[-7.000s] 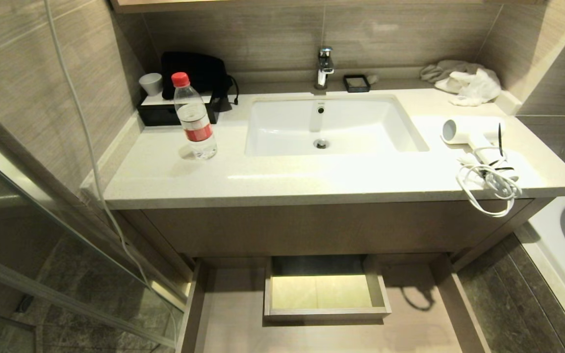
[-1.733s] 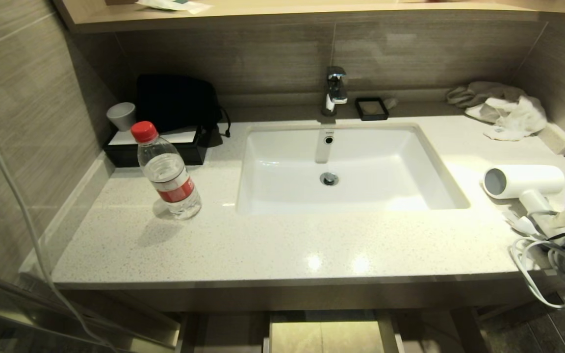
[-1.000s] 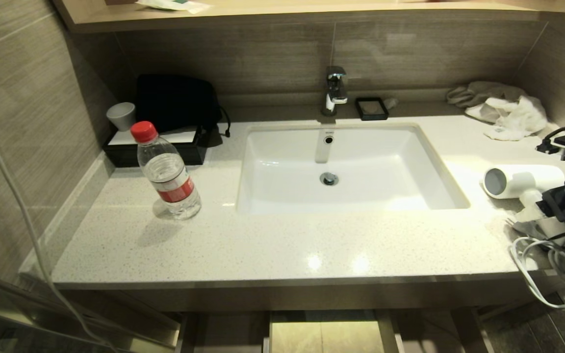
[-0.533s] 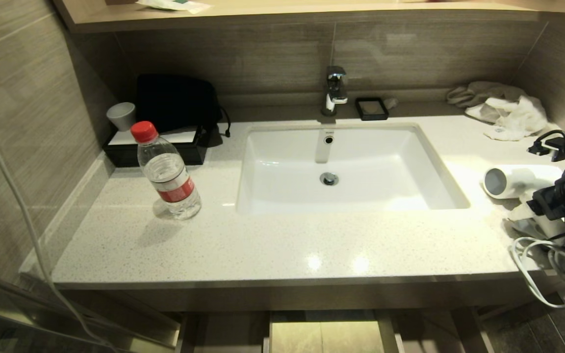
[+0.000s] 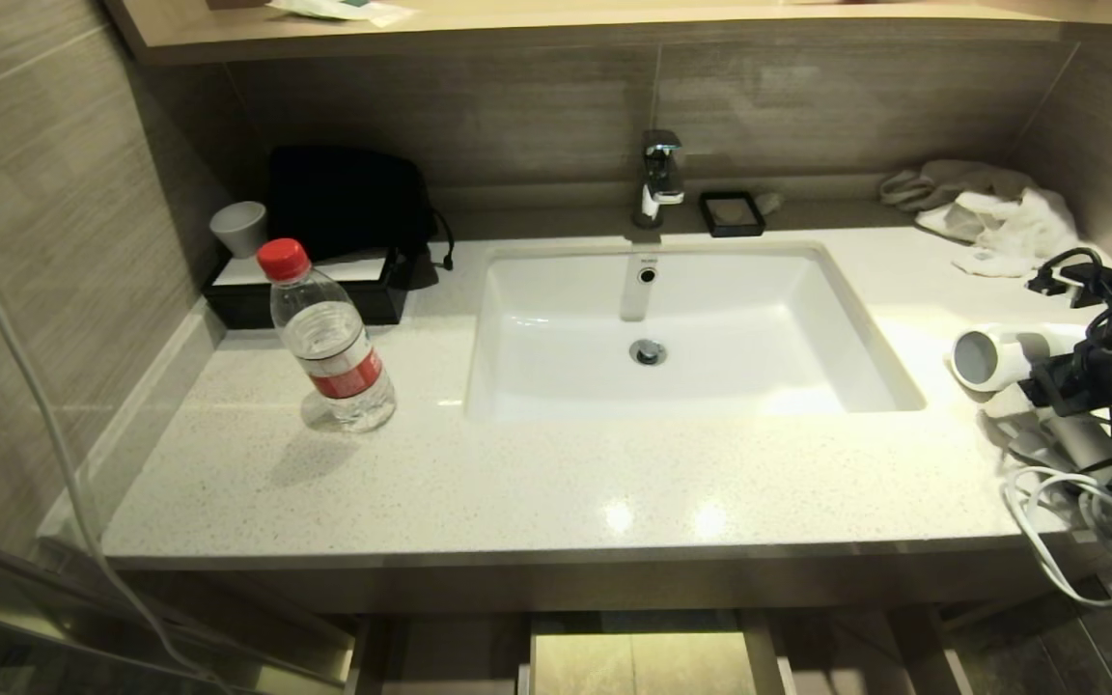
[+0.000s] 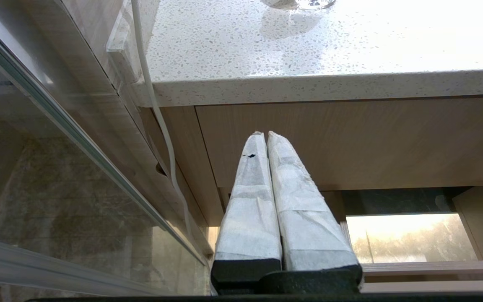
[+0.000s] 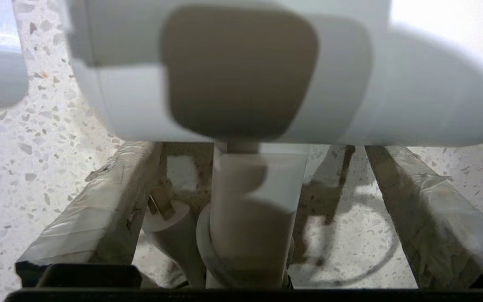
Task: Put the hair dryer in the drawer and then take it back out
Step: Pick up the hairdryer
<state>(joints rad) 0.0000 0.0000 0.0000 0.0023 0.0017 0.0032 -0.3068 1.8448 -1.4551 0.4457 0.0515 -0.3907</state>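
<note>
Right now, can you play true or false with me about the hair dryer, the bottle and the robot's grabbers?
1. The hair dryer lies on the counter to the right of the sink. True.
2. The right gripper is squeezed shut on the hair dryer. False: its fingers stand wide open on either side of the handle, with gaps showing.
3. The water bottle has a red cap and stands upright left of the sink. True.
4. The left gripper is reaching for the bottle. False: it is shut and empty, down in front of the wooden cabinet, below the counter edge.
5. The hair dryer is already inside the drawer. False: it is on the counter.
</note>
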